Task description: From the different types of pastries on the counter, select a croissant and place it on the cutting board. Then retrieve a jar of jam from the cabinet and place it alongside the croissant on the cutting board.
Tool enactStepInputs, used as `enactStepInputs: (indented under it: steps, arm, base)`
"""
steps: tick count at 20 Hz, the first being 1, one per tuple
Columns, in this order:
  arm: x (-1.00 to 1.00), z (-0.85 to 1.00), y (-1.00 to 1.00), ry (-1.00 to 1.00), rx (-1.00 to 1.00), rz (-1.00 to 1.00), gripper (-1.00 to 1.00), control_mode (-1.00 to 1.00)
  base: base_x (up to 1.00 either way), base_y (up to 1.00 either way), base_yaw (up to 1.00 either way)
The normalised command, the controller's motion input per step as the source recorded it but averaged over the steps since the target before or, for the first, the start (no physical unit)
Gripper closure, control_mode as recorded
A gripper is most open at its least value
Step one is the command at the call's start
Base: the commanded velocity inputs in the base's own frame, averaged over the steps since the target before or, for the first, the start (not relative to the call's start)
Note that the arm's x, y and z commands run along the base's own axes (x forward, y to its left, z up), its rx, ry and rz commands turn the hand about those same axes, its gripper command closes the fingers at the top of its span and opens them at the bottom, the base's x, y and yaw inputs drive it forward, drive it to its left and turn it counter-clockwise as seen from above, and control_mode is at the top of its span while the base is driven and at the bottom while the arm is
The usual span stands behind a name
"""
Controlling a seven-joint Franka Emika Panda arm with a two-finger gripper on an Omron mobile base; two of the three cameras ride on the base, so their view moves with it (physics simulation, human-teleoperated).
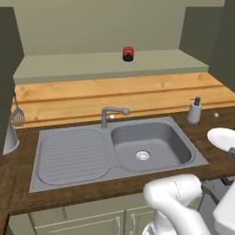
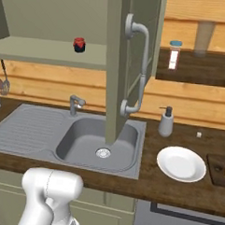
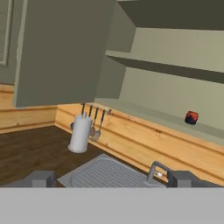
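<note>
Rising from the lower right of the left base view, the white arm (image 1: 183, 204) is bending low in front of the counter (image 1: 18, 174), and in the hand view the two dark fingertips (image 3: 41, 178) are showing far apart at the bottom edge, so the jaws are standing released with nothing between them. Just beyond, the grey steel sink (image 1: 114, 151) is sitting across the middle of the frame with its faucet (image 1: 110, 114) behind the basin. At the right edge a round white plate (image 2: 181, 163) is lying beside a soap dispenser (image 2: 166, 122), with a corner of the cutting board (image 2: 216, 169) peeking in at the right base view's edge. Farthest back, near the top centre, the jar of jam (image 1: 128, 53) is standing alone on the pale shelf of the open cabinet (image 1: 110, 64), well apart from the jaws.
</note>
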Motion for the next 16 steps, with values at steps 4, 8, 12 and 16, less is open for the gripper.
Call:
enactStepInputs:
  steps: [4,8,12,16]
  arm:
    - [0.0,0.0,0.0,0.0,0.0,0.0,-1.0,1.0]
    - [0.0,0.0,0.0,0.0,0.0,0.0,-1.0,1.0]
    - [0.0,0.0,0.0,0.0,0.0,0.0,-1.0,1.0]
    - [0.0,0.0,0.0,0.0,0.0,0.0,-1.0,1.0]
  base:
    - [0.82,0.0,0.0]
    - [0.06,0.0,0.0]
    - [0.05,0.0,0.0]
    - [0.67,0.04,0.0]
